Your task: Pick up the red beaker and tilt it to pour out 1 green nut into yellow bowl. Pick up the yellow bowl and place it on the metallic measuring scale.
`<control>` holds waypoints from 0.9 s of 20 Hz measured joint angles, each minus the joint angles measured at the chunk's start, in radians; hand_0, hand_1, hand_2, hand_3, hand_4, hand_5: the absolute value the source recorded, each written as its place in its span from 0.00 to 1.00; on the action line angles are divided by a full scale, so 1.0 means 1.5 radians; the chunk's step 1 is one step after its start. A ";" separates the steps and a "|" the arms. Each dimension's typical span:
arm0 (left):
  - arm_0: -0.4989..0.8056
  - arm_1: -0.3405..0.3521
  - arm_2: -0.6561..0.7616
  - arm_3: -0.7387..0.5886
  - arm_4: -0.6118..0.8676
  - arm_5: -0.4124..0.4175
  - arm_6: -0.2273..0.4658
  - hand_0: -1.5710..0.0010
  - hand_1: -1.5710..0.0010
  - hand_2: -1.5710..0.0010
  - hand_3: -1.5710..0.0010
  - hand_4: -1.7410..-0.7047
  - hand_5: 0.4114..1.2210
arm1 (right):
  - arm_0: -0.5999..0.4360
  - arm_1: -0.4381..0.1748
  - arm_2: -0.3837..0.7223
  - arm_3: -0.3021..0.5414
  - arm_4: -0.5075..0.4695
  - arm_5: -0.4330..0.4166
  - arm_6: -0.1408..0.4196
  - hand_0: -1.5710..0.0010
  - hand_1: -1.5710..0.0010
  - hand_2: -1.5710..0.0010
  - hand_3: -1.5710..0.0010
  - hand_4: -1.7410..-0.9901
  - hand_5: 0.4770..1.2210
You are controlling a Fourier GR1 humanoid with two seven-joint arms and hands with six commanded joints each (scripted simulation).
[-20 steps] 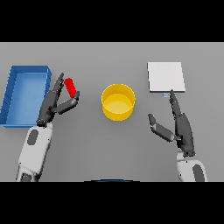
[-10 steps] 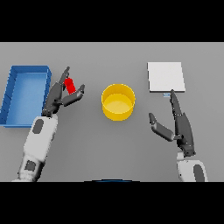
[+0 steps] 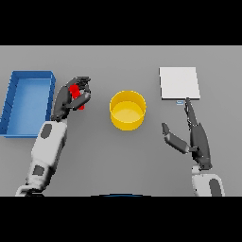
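Currently gripping red beaker, left of centre frame: left hand, fingers curling round it. Sitting at centre: yellow bowl. Lying upper right: metallic scale. Resting lower right, fingers straight and spread: right hand. Standing far left: blue bin.

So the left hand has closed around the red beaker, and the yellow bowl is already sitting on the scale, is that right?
Not quite. The left hand is curled around the red beaker, but the head view shows the yellow bowl on the bare table, well apart from the scale. The right hand rests open below the scale.
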 measured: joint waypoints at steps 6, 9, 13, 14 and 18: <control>-0.012 0.002 -0.029 0.011 -0.035 0.014 0.000 0.15 0.15 0.14 0.19 0.21 0.91 | -0.001 0.000 -0.002 0.000 -0.005 0.002 0.000 1.00 1.00 1.00 1.00 0.64 0.23; -0.013 -0.006 -0.026 0.009 -0.034 0.024 0.009 0.08 0.07 0.07 0.10 0.15 0.91 | 0.001 0.008 0.001 -0.003 0.000 -0.006 0.001 1.00 1.00 1.00 1.00 0.65 0.22; -0.012 -0.002 -0.009 -0.017 0.010 0.030 -0.025 0.03 0.03 0.03 0.04 0.06 0.88 | 0.001 0.000 -0.005 -0.008 -0.001 -0.006 0.010 1.00 1.00 1.00 1.00 0.64 0.23; -0.016 -0.006 -0.012 -0.021 0.014 0.035 -0.026 0.03 0.02 0.02 0.03 0.05 0.87 | 0.003 0.004 0.001 -0.004 0.005 -0.006 0.008 1.00 1.00 1.00 1.00 0.64 0.23; -0.017 0.010 -0.054 -0.096 -0.004 0.044 0.014 0.01 0.01 0.01 0.01 0.02 0.87 | 0.001 -0.001 0.000 0.002 0.006 -0.003 -0.003 1.00 1.00 1.00 1.00 0.64 0.24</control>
